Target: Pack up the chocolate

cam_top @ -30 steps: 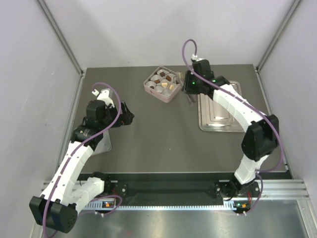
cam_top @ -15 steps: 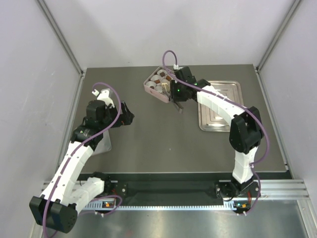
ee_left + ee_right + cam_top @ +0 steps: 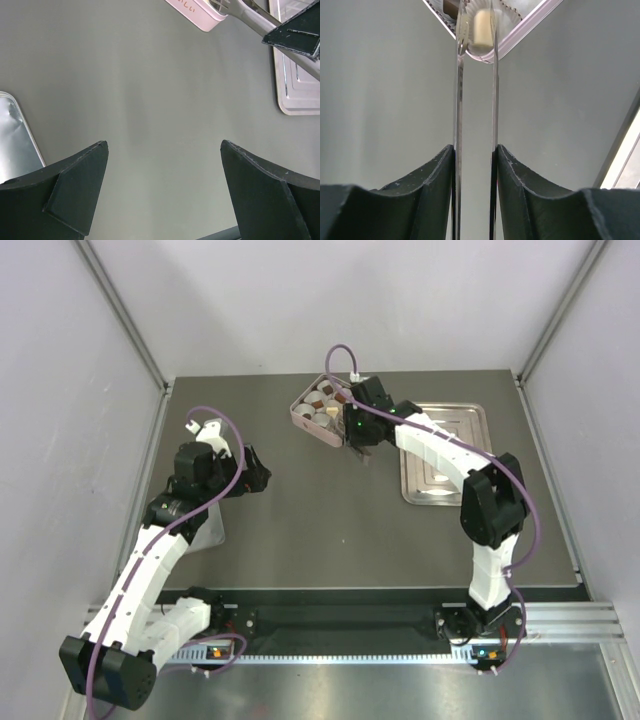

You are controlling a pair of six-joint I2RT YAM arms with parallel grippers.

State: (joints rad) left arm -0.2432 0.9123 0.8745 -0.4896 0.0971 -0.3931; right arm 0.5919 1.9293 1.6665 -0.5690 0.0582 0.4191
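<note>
On the left, the left arm's (image 3: 150, 560) jaws hang wide open and empty above the grey surface (image 3: 150, 100), with a shiny metal tray (image 3: 15, 135) just beside them. Right of centre, the right arm's (image 3: 440, 450) jaws clamp slim metal tweezers (image 3: 475, 125). The tweezer tips flank a small cream chocolate piece (image 3: 482, 29) over the corner of a pink square box (image 3: 312, 430). Whether they pinch it, I cannot tell. More brown and cream chocolate pieces (image 3: 327, 397) sit there in white paper cups (image 3: 322, 420). A second silver tray (image 3: 455, 475) lies farther right.

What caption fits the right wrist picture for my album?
Thin tweezers, gripped by the right fingers, frame a cream chocolate at the corner of the pink box.
</note>
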